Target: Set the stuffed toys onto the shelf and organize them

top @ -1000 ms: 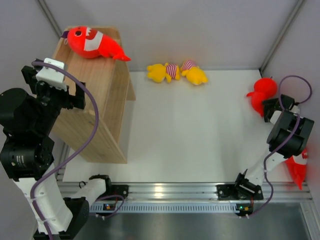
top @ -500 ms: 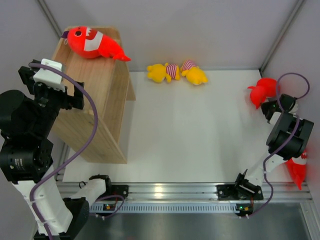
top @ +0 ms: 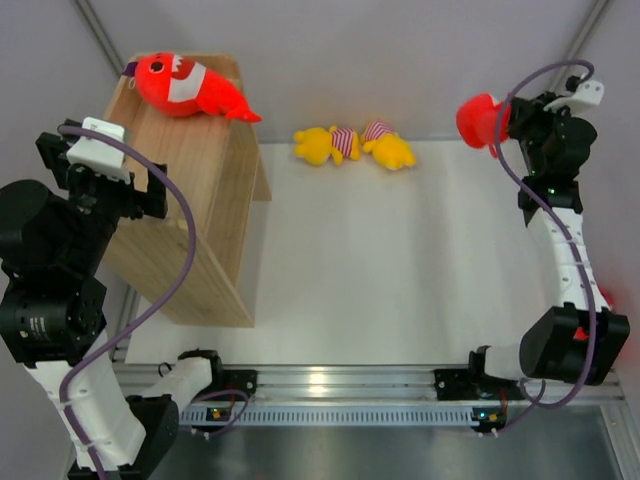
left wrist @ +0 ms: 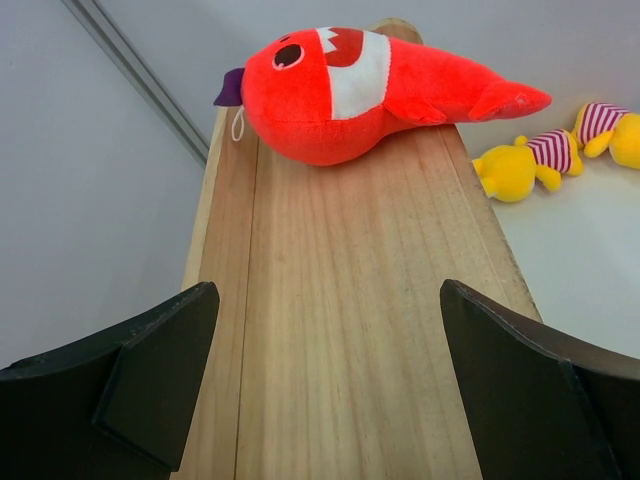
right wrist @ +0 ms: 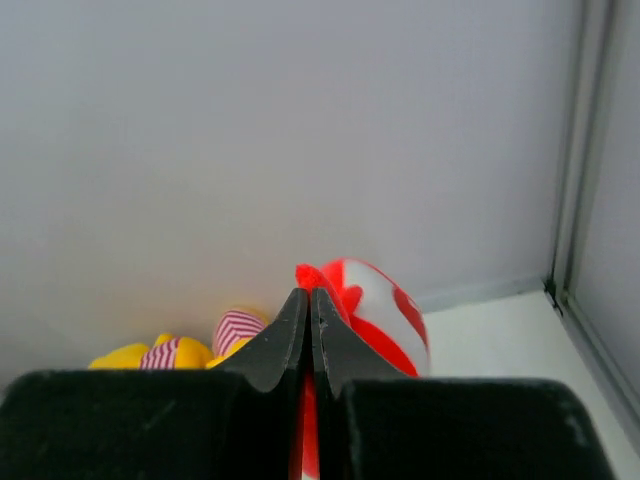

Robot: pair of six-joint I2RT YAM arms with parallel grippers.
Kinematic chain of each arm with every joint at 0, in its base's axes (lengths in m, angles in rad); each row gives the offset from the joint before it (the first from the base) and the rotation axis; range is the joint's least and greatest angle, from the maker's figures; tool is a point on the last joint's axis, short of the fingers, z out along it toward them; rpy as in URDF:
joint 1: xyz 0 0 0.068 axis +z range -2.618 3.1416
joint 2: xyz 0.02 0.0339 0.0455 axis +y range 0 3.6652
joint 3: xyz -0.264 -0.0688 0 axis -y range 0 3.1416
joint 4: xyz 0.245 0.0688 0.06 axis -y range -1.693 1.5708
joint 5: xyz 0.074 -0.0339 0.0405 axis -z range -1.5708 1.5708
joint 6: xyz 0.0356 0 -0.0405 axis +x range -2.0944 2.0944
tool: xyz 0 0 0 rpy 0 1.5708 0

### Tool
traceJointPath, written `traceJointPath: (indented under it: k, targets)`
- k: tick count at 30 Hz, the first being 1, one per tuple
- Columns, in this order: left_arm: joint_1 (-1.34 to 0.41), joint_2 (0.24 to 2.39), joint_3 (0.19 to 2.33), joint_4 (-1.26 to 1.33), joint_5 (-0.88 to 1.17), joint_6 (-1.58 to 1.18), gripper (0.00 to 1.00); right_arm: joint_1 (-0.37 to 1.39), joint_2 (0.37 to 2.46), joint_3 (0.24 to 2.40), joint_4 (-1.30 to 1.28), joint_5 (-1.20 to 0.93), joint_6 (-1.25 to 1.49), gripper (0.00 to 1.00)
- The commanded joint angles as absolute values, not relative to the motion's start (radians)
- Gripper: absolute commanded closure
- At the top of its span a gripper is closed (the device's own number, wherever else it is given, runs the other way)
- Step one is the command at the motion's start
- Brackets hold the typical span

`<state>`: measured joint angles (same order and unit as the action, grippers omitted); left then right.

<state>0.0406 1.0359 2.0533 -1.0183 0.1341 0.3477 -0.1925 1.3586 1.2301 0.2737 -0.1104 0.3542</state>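
Upper right, right gripper (top: 508,122) clamps red shark (top: 478,120) (prob. by tail) held high for transit to shelf (top: 190,195); left gripper (left wrist: 325,300) gapes, empty.

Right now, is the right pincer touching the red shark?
Touching. Right wrist view: the right pincer is shut on the red plush shark, with red fabric pinched in between.

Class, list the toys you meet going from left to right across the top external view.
shelf-top shark → first yellow toy → second yellow toy → held shark
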Motion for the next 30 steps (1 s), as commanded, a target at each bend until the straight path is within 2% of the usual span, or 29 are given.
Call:
traceJointPath:
  k: [1,4,11,18,25,30]
  targets:
    - [0.040,1.026,2.057,-1.017,0.150,0.362,0.02,-0.073,1.289,1.359,0.249,-0.166,0.125,1.00]
    - [0.034,1.029,2.036,-1.017,0.198,0.364,0.02,0.065,1.266,1.461,0.206,-0.205,0.058,1.00]
    - [0.012,1.064,1.967,-1.020,0.532,0.436,0.01,0.270,1.235,1.598,0.218,-0.347,0.009,1.00]
    - [0.011,1.152,2.060,-1.017,0.777,0.466,0.02,0.506,1.226,1.687,0.248,-0.322,-0.054,1.00]
    - [0.011,1.164,2.085,-1.019,0.939,0.462,0.01,0.761,1.324,1.821,0.331,-0.128,-0.064,1.00]
    - [0.011,1.154,2.077,-1.019,0.901,0.468,0.01,0.922,1.483,1.943,0.379,0.033,-0.123,1.00]
